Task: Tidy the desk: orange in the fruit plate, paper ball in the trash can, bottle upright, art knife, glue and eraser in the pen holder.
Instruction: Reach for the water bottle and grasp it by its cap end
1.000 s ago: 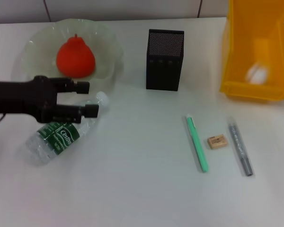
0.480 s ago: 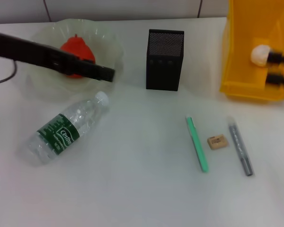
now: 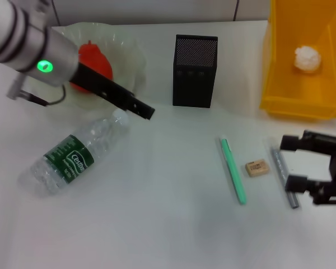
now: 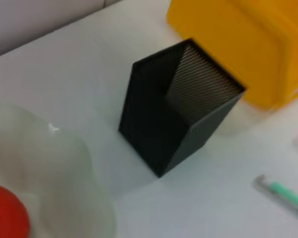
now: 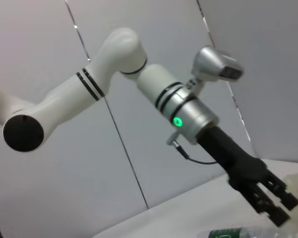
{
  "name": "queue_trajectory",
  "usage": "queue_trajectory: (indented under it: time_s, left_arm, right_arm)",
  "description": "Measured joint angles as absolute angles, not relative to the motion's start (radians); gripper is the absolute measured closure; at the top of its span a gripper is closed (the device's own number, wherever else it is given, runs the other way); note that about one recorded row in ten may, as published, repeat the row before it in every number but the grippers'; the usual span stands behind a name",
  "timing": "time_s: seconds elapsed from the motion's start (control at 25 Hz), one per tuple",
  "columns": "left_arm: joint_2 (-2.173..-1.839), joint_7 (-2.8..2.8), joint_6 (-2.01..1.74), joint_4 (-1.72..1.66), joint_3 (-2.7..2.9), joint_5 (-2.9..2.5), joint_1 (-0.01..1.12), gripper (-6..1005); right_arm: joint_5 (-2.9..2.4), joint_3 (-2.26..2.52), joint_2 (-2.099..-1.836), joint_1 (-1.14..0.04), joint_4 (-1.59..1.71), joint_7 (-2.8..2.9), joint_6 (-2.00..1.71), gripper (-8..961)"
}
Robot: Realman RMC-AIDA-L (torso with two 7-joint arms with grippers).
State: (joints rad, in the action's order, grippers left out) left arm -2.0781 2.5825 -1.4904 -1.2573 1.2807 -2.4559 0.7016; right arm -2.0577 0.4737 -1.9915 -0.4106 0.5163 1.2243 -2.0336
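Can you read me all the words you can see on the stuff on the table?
"Cestbon", as best it reads, in white letters on the dark green label of the bottle lying on its side.
The smaller print under that name is too blurred to read.
The eraser has printed marks, too small to read.
The pen holder, trash can, green pen and grey pen show no readable text.

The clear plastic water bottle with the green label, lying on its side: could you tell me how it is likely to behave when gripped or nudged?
The clear plastic water bottle lies on its round side on the white table, so a nudge would probably roll it. It looks nearly empty, so it is likely light and its thin wall may dent under a firm grip. Stood upright, it could tip easily.
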Motion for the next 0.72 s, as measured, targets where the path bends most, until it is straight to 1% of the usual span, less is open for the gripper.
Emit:
queue_trajectory:
  time_s: [0.08,0.12,0.24,0.32,0.52,0.72]
  left_arm:
    - [-2.079,2.62,-1.429,-1.251,1.364,-2.499,0.7,169]
    - [-2.079,2.62,-1.429,-1.251,1.364,-2.499,0.7,169]
    - [-2.079,2.64,-1.401,-1.247,1.405,-2.523,0.699,170]
    - [-2.08,2.722,-1.317,-1.231,1.558,-2.621,0.699,170]
    - [-2.08,2.766,-1.281,-1.211,1.616,-2.675,0.703,170]
    - [-2.08,2.777,-1.245,-1.187,1.632,-2.694,0.7,170]
  right_arm:
    - [-2.064,0.473,-2.008,-0.397,0.514,1.201,-2.031,131]
    - [-2.067,0.473,-2.023,-0.384,0.515,1.18,-2.023,131]
    - [-2.068,0.473,-2.03,-0.377,0.512,1.169,-2.004,131]
    - [-2.068,0.471,-2.038,-0.368,0.505,1.164,-1.956,131]
    - [-2.069,0.473,-2.049,-0.36,0.504,1.163,-1.903,131]
    - [-2.069,0.472,-2.052,-0.359,0.503,1.163,-1.889,131]
